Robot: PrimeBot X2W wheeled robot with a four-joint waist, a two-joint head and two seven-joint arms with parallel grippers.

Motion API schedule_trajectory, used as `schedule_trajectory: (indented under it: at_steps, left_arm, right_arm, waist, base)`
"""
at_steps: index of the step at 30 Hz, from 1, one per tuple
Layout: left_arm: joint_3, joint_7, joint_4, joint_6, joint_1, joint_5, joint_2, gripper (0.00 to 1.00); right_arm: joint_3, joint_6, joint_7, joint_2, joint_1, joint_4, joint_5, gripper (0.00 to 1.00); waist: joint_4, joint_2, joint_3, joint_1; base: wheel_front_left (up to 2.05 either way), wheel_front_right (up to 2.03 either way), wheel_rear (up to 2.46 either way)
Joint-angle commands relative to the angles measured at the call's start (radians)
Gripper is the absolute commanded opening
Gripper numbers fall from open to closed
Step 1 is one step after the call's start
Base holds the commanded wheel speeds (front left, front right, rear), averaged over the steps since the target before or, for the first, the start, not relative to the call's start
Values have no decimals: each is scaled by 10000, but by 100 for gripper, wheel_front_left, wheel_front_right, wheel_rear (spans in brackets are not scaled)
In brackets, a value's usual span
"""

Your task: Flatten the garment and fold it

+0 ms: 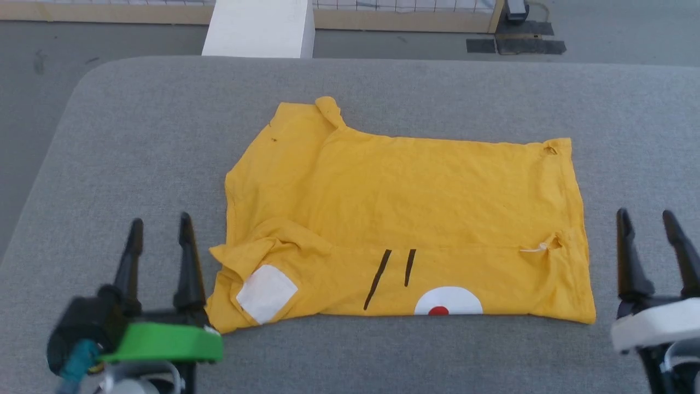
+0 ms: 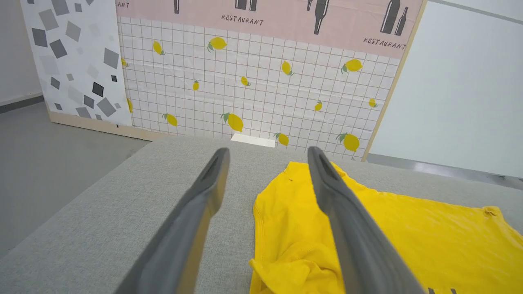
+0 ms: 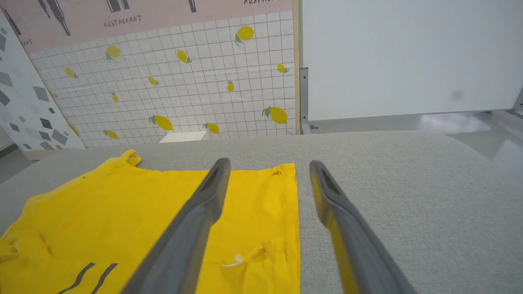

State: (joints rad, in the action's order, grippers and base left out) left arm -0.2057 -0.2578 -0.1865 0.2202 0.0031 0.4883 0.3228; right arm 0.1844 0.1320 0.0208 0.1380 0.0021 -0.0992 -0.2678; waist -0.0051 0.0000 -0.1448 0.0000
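We've got both jaws wide apart and empty, one off each end of the half-folded garment (image 1: 404,191), probably set for the next fold.

The garment (image 1: 415,191) is folded, hiding half its white-and-red patch (image 1: 448,303).

My left hand (image 1: 161,220) and my right hand (image 1: 645,213) are held well above the table at either side, jaws wide apart, gripping nothing.
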Motion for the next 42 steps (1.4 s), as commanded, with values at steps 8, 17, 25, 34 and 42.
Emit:
schedule_trajectory:
  at_steps: [8, 17, 25, 34, 42]
  left_arm:
    - [13, -38, 383, -681, 1406, -1744, -1250, 100]
    - [513, -39, 1171, -1180, 2033, -2060, -1925, 100]
    - [672, 922, 1784, -1637, 1309, -2075, -1258, 100]
    - [739, 3780, 2981, -2249, 77, -1066, -647, 100]
    - [774, 6255, 3593, -2277, -187, -19, -576, 100]
  right_arm:
    - [-106, -13, 1050, -765, 1064, 196, 1438, 100]
    - [-38, -13, 1453, -873, 1592, 470, 1205, 100]
    - [-3, -13, 1413, -876, 1449, 479, 1136, 100]
    - [-218, -13, 1255, -876, 1240, 639, 1099, 100]
    - [-150, -13, 1177, -877, 1132, 720, 1084, 100]
  waist:
    - [61, 0, 443, 0]
    - [71, 0, 626, 0]
    - [43, 0, 607, 0]
    - [-224, 0, 199, 0]
    - [-543, 0, -38, 0]
  base:
    - [0, 0, 0]
    - [0, 0, 0]
    - [0, 0, 0]
    - [0, 0, 0]
    - [0, 0, 0]
